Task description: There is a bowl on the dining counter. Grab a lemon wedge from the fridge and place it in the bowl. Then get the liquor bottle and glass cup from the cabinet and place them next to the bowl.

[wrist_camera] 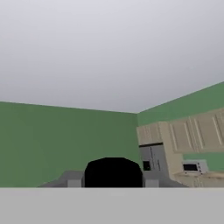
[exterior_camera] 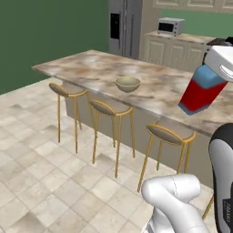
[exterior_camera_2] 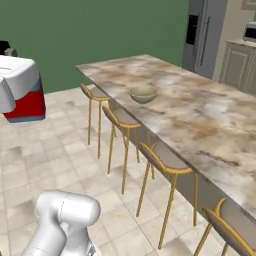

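The pincer (exterior_camera: 214, 68) is clamped on the liquor bottle (exterior_camera: 201, 90), carried tilted above the counter (exterior_camera: 91, 68). The bowl (exterior_camera: 128, 84) sits well off to its left. That tilt could tip the bottle over when it is set down.

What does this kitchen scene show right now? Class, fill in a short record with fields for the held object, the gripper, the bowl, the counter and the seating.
held object: liquor bottle, blue shoulders, red lower body, tilted in the air
gripper: gripper closed around the bottle's upper part, raised above counter level
bowl: bowl upright on the dining counter; contents cannot be made out
counter: no glass cup seen beside the bowl
seating: yellow-framed stools along the counter's near side
background: fridge, doors closed
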You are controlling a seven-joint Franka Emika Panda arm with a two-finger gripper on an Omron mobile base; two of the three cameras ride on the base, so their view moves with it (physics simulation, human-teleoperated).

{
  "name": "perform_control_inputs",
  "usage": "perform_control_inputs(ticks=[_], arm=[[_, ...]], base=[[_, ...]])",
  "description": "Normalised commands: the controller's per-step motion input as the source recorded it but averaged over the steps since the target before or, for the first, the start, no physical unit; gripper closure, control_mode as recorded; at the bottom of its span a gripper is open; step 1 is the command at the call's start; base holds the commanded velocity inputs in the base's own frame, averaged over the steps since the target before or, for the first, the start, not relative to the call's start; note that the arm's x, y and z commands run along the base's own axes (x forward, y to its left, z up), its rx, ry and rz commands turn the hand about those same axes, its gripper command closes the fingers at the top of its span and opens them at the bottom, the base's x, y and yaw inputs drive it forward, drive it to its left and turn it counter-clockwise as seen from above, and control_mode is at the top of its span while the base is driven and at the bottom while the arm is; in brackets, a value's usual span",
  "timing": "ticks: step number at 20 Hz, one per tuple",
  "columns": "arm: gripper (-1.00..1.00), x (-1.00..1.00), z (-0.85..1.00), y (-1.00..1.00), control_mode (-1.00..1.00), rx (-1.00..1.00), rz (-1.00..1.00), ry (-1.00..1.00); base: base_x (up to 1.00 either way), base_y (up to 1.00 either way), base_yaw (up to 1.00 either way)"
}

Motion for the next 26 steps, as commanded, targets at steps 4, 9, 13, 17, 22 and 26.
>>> perform_control_inputs(ticks=[4,9,13,17,22,26], arm=[[1.0,0.0,0.0,0.0,1.0,0.0,0.0,0.0],[1.0,0.0,0.0,0.0,1.0,0.0,0.0,0.0],[1.0,0.0,0.0,0.0,1.0,0.0,0.0,0.0],[1.0,0.0,0.0,0.0,1.0,0.0,0.0,0.0],[1.0,0.0,0.0,0.0,1.0,0.0,0.0,0.0],[1.0,0.0,0.0,0.0,1.0,0.0,0.0,0.0]], base=[[1.0,0.83,-0.3],[1.0,0.85,-0.31],[0.99,0.86,-0.32],[0.97,0.85,-0.33],[0.94,0.8,-0.33],[0.89,0.69,-0.33]])
